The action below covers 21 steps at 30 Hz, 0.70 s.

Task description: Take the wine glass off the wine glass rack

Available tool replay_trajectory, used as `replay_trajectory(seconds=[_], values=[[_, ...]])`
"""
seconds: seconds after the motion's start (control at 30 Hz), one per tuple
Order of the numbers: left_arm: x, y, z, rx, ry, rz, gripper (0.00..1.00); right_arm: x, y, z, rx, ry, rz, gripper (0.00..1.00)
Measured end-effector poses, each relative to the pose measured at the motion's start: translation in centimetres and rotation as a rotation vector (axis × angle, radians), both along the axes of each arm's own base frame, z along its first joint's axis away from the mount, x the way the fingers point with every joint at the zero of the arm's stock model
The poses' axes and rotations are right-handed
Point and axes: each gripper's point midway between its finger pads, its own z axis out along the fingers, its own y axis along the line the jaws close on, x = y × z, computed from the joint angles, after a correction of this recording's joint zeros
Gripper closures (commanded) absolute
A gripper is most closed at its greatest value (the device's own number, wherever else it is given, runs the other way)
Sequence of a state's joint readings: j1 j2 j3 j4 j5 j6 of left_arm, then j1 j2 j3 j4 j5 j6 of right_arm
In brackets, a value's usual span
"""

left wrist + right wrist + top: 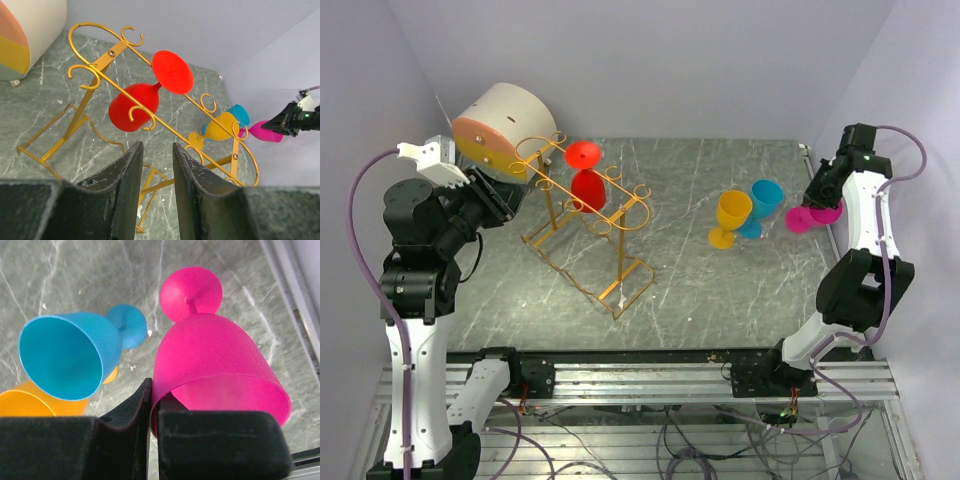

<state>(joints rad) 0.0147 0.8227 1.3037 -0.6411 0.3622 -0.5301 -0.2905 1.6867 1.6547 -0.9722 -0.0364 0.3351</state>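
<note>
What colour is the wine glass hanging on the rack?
Red all over. The wine glass on the rack shows best in the left wrist view.

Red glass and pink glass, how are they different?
The red glass hangs upside down from the wine glass rack, while the pink glass is off the rack, beside the blue glass. No gripper touches the red glass, but the right gripper pinches the pink glass by its rim. Both have a bowl, a stem and a round foot.
</note>
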Motion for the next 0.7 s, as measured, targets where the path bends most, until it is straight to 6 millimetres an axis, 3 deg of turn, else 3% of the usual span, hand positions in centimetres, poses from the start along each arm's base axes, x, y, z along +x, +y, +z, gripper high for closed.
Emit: replay_trajectory(seconds=[0.27, 0.53, 0.7], values=[[-0.3, -0.2, 0.2, -0.001, -0.010, -0.007, 0.57, 0.1, 2.9, -2.6, -0.001, 0.072, 0.097, 1.00], [-0.3, -0.2, 0.2, -0.001, -0.009, -0.009, 0.56, 0.2, 3.0, -3.8, -0.014, 0.108, 0.111, 0.99], [-0.3, -0.2, 0.3, -0.001, -0.008, -0.010, 0.54, 0.2, 3.2, -4.0, -0.019, 0.115, 0.116, 0.87]])
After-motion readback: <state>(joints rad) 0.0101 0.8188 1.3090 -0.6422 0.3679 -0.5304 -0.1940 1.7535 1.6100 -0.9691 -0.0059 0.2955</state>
